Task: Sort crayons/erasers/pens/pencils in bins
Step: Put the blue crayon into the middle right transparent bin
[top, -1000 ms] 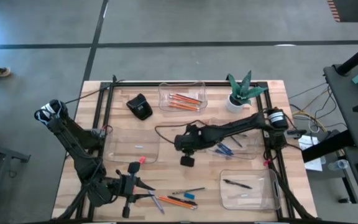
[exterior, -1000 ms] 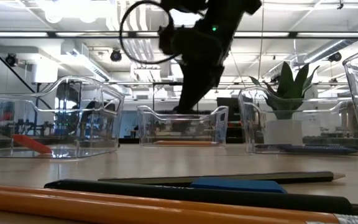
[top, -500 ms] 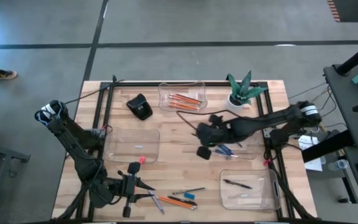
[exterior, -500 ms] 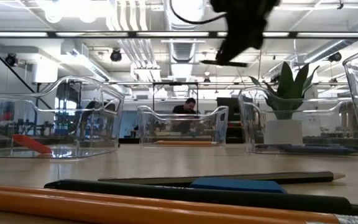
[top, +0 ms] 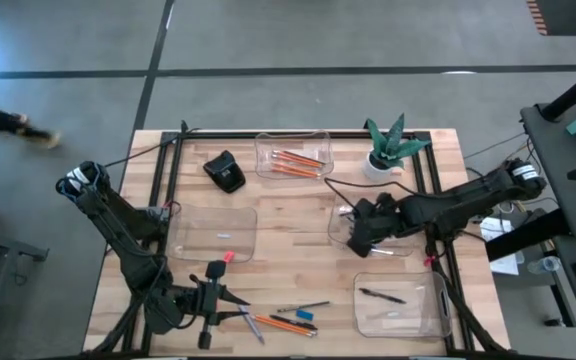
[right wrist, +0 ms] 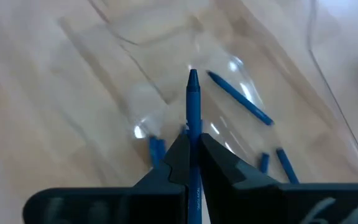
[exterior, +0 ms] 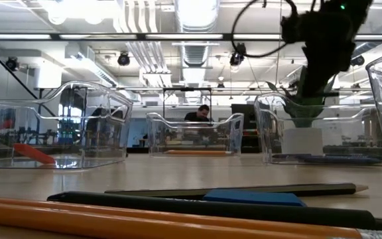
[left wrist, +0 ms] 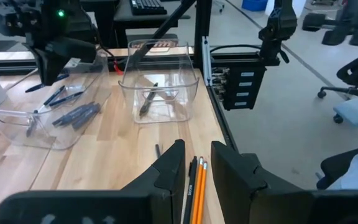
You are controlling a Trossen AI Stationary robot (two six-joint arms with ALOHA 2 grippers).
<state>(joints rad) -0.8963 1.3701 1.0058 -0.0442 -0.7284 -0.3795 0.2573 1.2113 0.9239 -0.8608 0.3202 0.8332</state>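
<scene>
Hovering above the right-middle bin (top: 373,232) on the wooden table (top: 288,205), the right gripper (right wrist: 191,144) pinches a blue crayon (right wrist: 193,104) between its closed fingertips, tip pointing down toward that clear tub, where more blue crayons (right wrist: 240,97) lie. At the near left edge, the left gripper (left wrist: 196,163) is held high with its fingers narrowly parted and empty, just beside two orange pencils (left wrist: 199,189) and a black pen (left wrist: 190,186) lying loose on the table. A far bin (top: 293,155) holds orange pencils (top: 296,161). A near-right bin (top: 400,303) holds a black pen (top: 381,295). A left bin (top: 213,233) holds one small pale piece, with a pink eraser (top: 228,257) on the table beside its near corner. A potted plant (top: 389,145) and a black lump (top: 226,171) stand along the far side.
</scene>
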